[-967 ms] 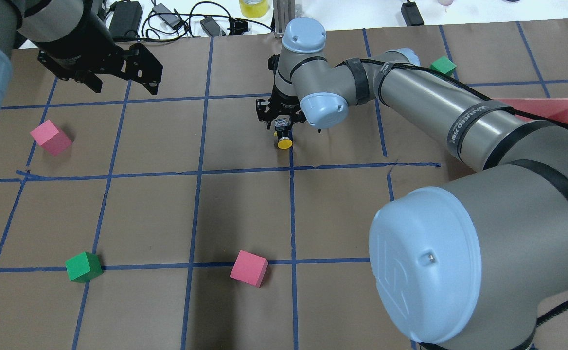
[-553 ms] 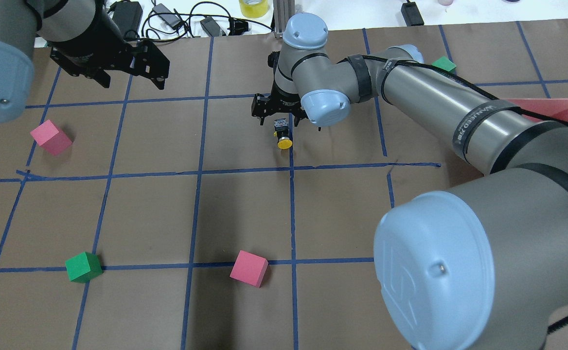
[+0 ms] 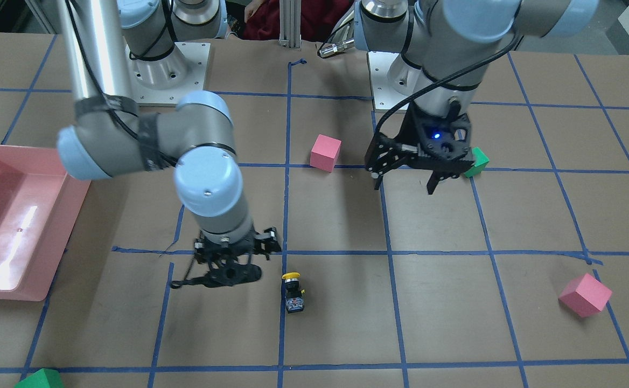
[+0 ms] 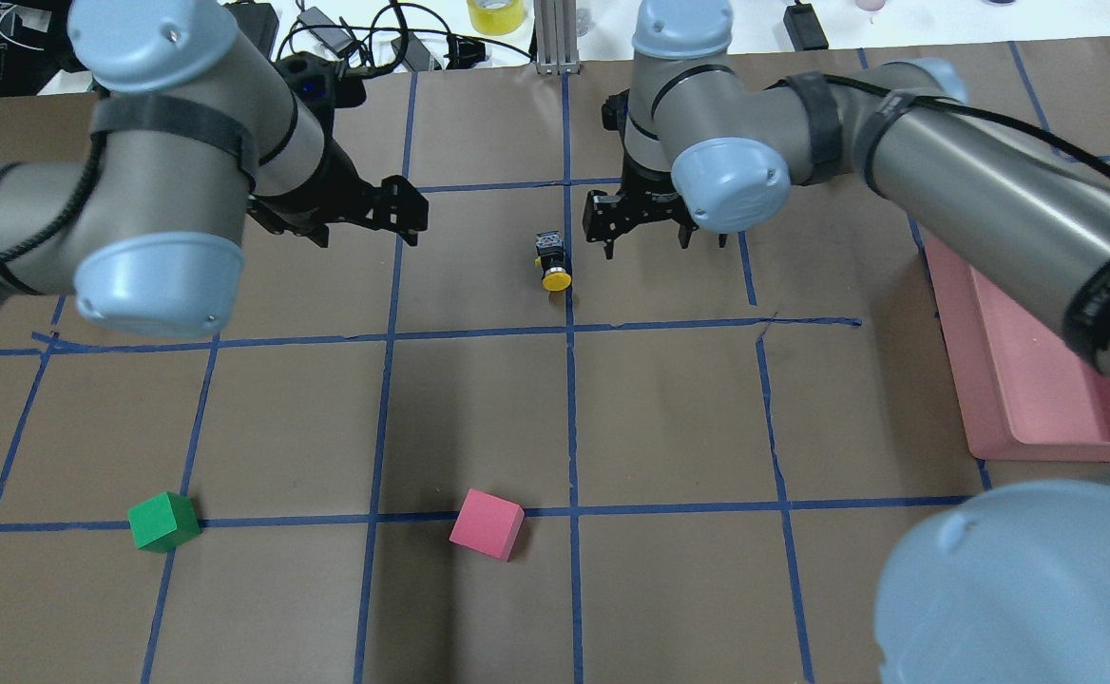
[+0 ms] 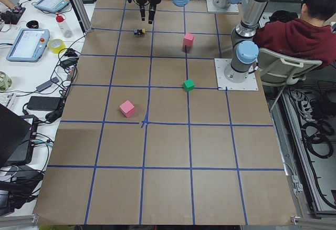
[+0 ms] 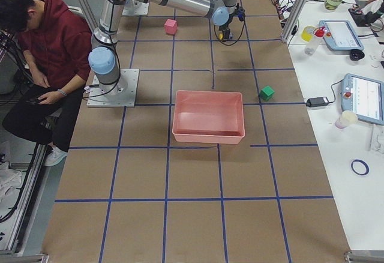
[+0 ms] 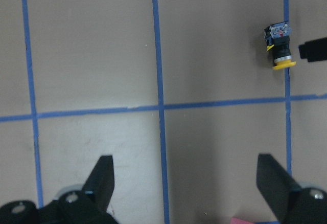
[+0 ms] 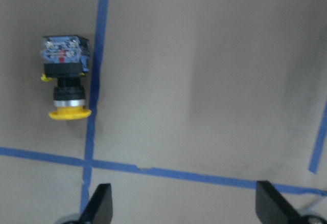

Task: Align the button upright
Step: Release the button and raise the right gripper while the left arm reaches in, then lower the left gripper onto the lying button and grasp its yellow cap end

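Yellow-capped black push-button (image 4: 551, 261) with grey base lies on its side just beside the spread, empty right gripper (image 4: 645, 247), well apart from the spread left gripper (image 4: 368, 231); probably light and rigid, best pinched on its flat-sided body, not the cap.

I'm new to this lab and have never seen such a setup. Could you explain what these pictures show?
Two robot arms stand at a paper-covered table. Four pictures come from fixed cameras: one above, one in front and one at each end of the table. The other two come from cameras on the arms' wrists. The left fingers and right fingers are spread open and hold nothing. Between them, nearer the right ones, a small yellow-capped button lies on its side. Pink cubes, green cubes and a pink tray sit elsewhere.
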You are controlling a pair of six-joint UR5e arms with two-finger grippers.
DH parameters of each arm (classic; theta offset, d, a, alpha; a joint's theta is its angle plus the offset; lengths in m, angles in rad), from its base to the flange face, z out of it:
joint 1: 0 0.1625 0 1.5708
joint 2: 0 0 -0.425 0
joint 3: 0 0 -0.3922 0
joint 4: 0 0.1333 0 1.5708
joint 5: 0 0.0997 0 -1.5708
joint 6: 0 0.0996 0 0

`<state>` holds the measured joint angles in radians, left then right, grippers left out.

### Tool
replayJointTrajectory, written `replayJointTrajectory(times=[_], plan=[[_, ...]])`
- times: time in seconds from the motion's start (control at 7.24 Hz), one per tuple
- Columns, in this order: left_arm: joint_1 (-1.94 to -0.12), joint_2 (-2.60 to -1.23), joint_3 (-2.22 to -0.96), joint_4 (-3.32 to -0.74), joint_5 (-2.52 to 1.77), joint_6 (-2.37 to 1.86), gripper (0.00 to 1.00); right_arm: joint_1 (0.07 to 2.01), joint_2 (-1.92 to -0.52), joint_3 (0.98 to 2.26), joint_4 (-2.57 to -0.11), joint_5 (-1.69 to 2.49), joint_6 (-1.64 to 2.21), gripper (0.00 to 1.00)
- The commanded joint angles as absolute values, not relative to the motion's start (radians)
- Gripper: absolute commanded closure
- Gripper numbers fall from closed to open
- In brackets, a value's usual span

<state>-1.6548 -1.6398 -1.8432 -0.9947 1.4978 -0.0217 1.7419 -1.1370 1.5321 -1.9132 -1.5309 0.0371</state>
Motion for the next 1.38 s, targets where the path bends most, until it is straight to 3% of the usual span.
replayJointTrajectory(times=[0.0,0.41,0.69,1.24], plan=[[-1.709,-1.713,-1.977,-0.704,1.479,-0.050,0.00,1.622,-1.295,1.545,-1.707,-1.549,-0.066,0.00],[-1.793,-1.895,-1.999,-0.378,1.537,-0.112,0.04,1.611,-1.486,1.505,-1.527,-1.645,-0.083,0.00],[-1.848,-2.017,-1.993,-0.190,1.543,-0.242,0.09,1.612,-1.483,1.514,-1.519,-1.644,-0.083,0.00],[-1.956,-2.230,-1.842,0.002,1.726,-0.327,0.13,1.608,-1.494,1.506,-1.470,-1.647,-0.078,0.00]])
